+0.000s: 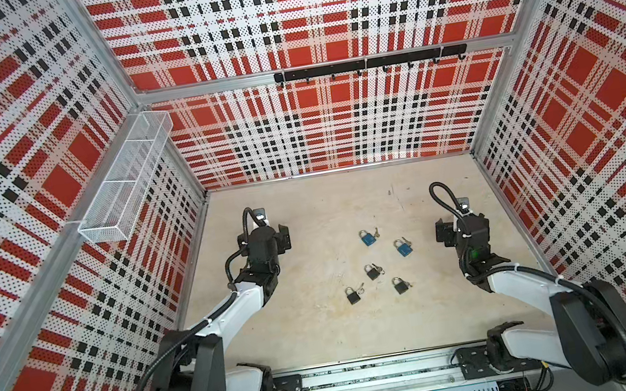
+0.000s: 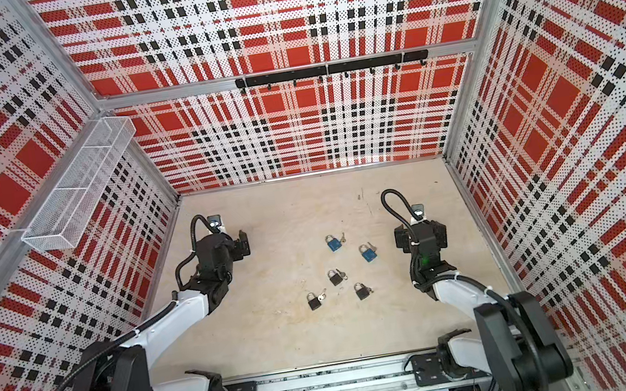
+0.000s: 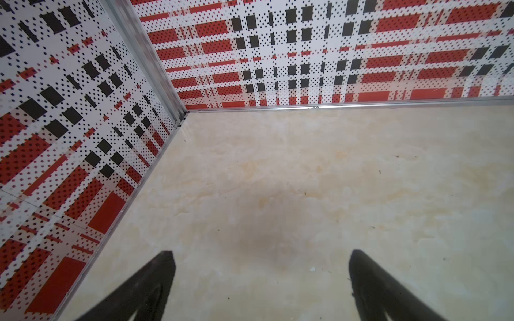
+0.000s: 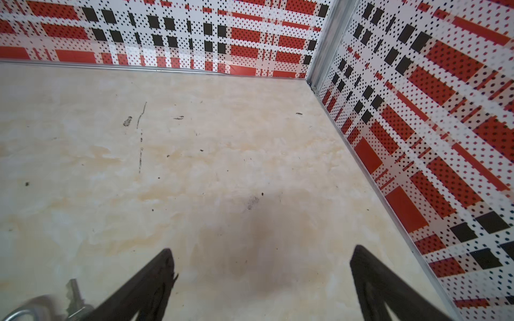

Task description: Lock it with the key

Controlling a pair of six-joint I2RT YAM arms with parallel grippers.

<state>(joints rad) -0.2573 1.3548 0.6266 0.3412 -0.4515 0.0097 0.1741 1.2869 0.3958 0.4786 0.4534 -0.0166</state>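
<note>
Two blue padlocks (image 1: 368, 238) (image 1: 404, 249) and three black padlocks (image 1: 372, 272) (image 1: 353, 296) (image 1: 401, 286) lie on the beige floor right of centre in both top views. Each has a small key (image 1: 375, 232) at its body. My left gripper (image 1: 263, 237) hovers open at the left, well clear of the padlocks. Its fingers (image 3: 155, 280) have only bare floor between them. My right gripper (image 1: 463, 226) is open too, just right of the nearer blue padlock (image 2: 368, 254). A silver shackle (image 4: 27, 311) and key (image 4: 75, 291) show at the edge of the right wrist view.
Plaid perforated walls (image 1: 334, 126) enclose the floor on three sides. A white mesh basket (image 1: 123, 174) hangs on the left wall and a black hook rail (image 1: 367, 64) on the back wall. The arms' base rail (image 1: 372, 381) runs along the front.
</note>
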